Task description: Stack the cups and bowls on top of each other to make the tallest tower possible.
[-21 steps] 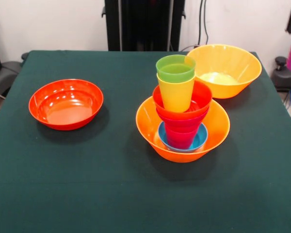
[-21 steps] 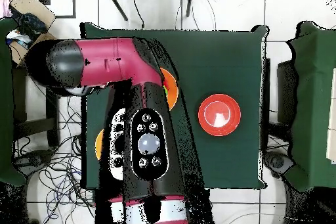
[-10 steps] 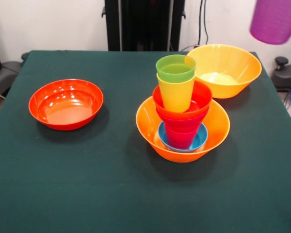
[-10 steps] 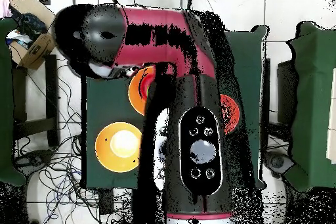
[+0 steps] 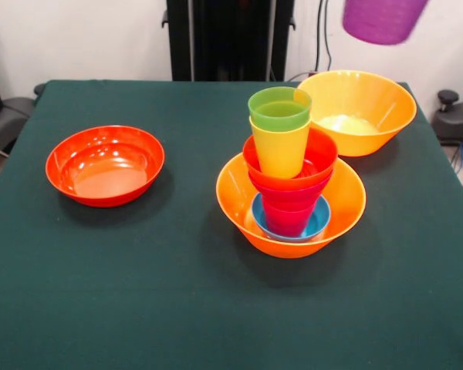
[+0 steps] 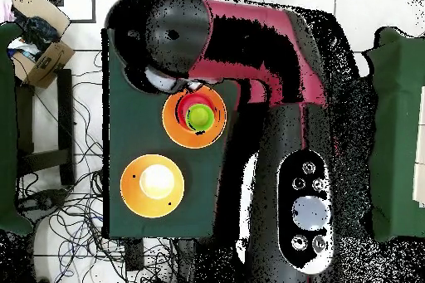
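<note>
Now swinging the purple cup (image 5: 384,17) leftward, high over the far-right orange bowl (image 5: 370,116), closing on the tower (image 5: 287,166) and its green cup (image 5: 279,109); gripper out of frame, grasp impossible to tell.

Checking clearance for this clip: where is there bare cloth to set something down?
Free: the whole near strip and the gap between the shallow red-orange bowl and the tower. Crowded: the tower sits close to the empty orange bowl.

Purple cup (image 5: 383,19) airborne, top edge, above empty orange bowl (image 5: 358,110).
</note>
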Robot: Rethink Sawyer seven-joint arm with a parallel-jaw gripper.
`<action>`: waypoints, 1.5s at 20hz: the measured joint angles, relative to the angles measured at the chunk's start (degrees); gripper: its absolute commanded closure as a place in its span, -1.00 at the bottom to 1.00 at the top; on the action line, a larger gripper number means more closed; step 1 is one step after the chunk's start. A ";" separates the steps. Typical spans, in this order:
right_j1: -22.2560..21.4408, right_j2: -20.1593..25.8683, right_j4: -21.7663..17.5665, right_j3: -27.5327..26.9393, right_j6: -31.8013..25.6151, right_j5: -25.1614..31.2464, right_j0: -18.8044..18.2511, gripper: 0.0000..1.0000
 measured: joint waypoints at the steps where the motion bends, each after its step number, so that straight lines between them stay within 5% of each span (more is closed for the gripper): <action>1: -0.38 0.14 0.00 0.12 -0.02 0.00 -0.49 1.00; 30: -1.90 4.93 -1.78 1.14 -7.38 0.00 -7.75 1.00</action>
